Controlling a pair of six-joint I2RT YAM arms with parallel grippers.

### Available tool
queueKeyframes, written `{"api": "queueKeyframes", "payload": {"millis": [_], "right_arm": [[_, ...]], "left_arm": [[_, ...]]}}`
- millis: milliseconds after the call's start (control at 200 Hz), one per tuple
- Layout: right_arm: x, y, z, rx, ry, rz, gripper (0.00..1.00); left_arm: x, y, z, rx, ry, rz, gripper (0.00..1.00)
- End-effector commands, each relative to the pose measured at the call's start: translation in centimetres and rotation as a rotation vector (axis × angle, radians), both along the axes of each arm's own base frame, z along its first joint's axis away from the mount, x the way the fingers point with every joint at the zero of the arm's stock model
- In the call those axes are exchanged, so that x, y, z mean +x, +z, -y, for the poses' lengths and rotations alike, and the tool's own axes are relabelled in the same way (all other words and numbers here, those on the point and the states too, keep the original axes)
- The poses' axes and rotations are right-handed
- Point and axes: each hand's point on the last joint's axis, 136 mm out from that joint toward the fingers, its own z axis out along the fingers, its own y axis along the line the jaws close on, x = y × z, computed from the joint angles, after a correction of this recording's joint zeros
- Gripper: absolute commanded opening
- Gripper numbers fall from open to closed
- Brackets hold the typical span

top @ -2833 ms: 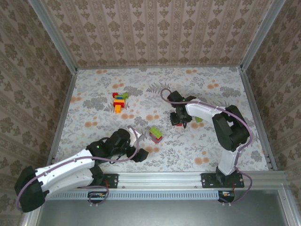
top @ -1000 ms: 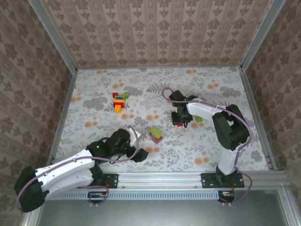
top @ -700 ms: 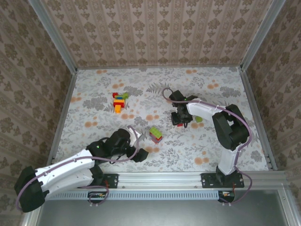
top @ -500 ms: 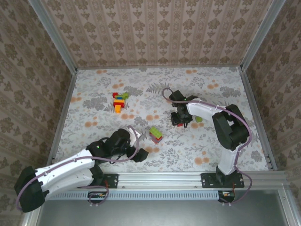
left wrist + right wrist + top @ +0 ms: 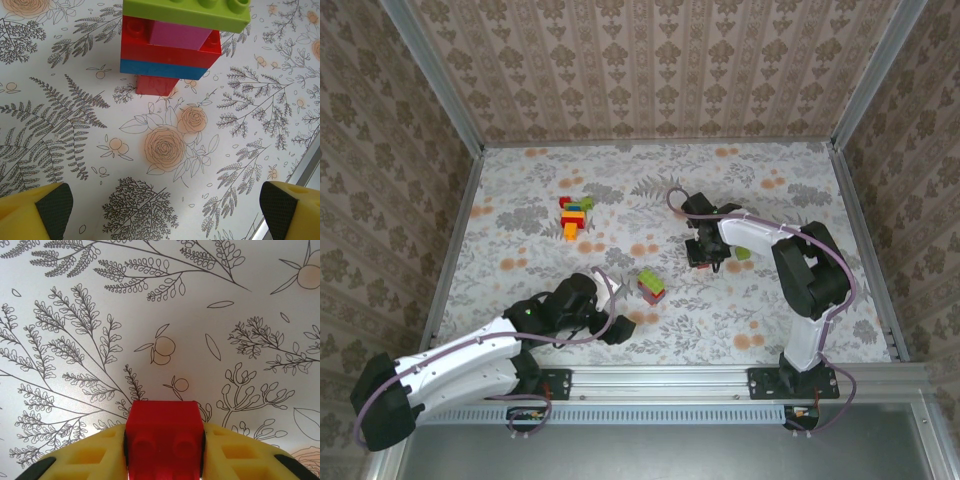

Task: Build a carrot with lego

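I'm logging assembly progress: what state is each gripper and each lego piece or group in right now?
left gripper: open, holding nothing.
right gripper: shut on the red brick.
red brick: gripped, studs facing the wrist camera.
brick stack: joined together, on the table, ungripped.
brick pile: loose cluster, far left, ungripped.
green brick: loose beside the right gripper.

Free: cloth (image 5: pixel 790 200) from 12 to 2 o'clock; 9 too.
Blocked: pile (image 5: pixel 574 216) at 10; stack (image 5: pixel 651 286) at 8; right arm (image 5: pixel 760 232) at 3; left arm (image 5: pixel 470 360) at 7.
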Motion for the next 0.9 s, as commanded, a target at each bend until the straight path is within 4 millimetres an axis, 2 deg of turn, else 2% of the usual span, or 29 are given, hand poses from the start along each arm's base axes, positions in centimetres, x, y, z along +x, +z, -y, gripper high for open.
{"api": "queueKeyframes", "payload": {"millis": [0,270,395,500,600,735,840,895], "right_arm": [[-0.9,0.2,0.5,0.004,0.001,-0.015,0.34],[-2.1,3.3,0.9,0.04,0.002,0.039,0.33],[-3.0,4.5,1.1,0.066,0.004,0.062,0.33],[-3.8,4.9,1.4,0.076,0.009,0.075,0.33],[-4.4,5.4,1.6,0.088,0.017,0.084,0.33],[-5.1,5.8,1.7,0.094,0.037,0.085,0.33],[-5.2,6.1,1.6,0.103,0.05,0.088,0.33],[-5.2,6.2,1.5,0.109,0.055,0.09,0.33]], "left_arm": [[0.1,0.1,-0.1,0.003,0.003,0.017,1.0],[1.4,0.8,0.5,0.05,-0.012,0.076,1.0],[2.2,0.9,1.5,0.05,-0.013,0.099,1.0],[3.1,0.9,2.6,0.025,-0.012,0.14,1.0],[4.4,0.4,2.6,0.066,0.0,0.206,1.0],[5.1,0.2,2.9,0.083,-0.023,0.259,1.0],[5.9,0.7,3.2,0.079,-0.026,0.315,1.0],[5.7,1.4,4.1,0.01,-0.058,0.388,1.0]]}}
